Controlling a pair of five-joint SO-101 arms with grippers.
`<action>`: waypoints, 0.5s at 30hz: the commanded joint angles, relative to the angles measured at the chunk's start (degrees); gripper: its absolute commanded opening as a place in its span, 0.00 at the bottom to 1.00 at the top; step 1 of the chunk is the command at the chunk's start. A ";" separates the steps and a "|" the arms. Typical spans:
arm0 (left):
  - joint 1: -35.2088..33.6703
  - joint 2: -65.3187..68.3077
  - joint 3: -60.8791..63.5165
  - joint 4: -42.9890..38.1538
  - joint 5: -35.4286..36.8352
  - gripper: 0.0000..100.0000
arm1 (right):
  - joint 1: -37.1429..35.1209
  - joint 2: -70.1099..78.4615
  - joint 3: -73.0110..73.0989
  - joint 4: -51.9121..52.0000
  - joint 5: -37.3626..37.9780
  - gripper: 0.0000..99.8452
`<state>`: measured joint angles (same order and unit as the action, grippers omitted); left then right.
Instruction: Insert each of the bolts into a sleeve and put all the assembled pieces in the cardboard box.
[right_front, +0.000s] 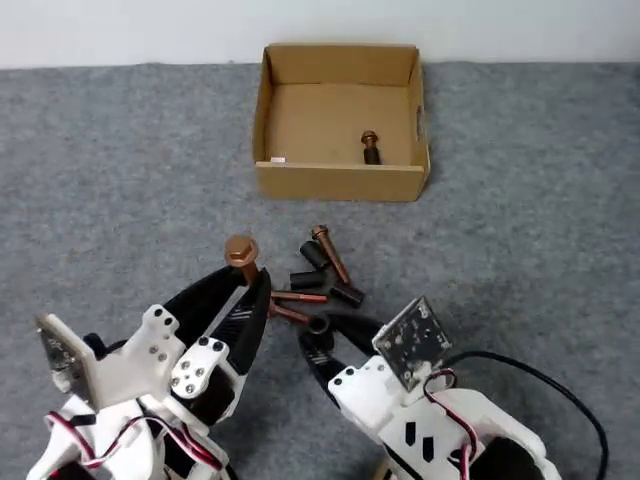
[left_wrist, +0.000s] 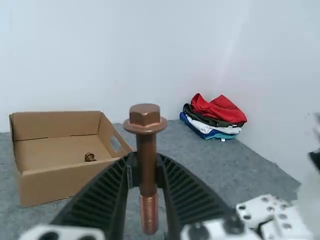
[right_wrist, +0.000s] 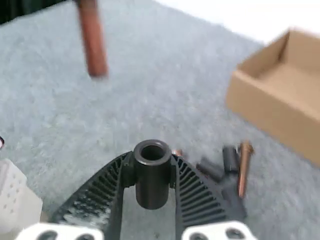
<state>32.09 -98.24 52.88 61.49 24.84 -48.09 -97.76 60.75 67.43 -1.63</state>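
The left gripper, clamped on an upright bolt, should line the threaded tip squarely over the open bore of the sleeve pinched in the right gripper at its 4 o'clock, the cardboard box waiting at 12.

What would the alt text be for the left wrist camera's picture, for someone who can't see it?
A black gripper holds a copper bolt upright, head up, close to the camera. Behind it on grey carpet sits an open cardboard box with one bolt head showing inside, and folded clothes lie by the white wall.
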 joint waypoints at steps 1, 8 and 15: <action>1.85 -0.79 0.22 -2.11 1.67 0.00 | -0.84 1.36 -1.23 -3.91 4.04 0.01; 6.07 -0.79 2.24 -3.78 8.09 0.00 | -0.92 6.20 -1.58 -11.38 4.92 0.01; 3.96 -0.79 5.23 -9.05 8.09 0.00 | -1.01 9.27 -2.29 -13.58 5.01 0.01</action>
<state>37.71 -98.86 57.71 56.13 32.57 -48.44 -88.97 60.75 55.74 2.77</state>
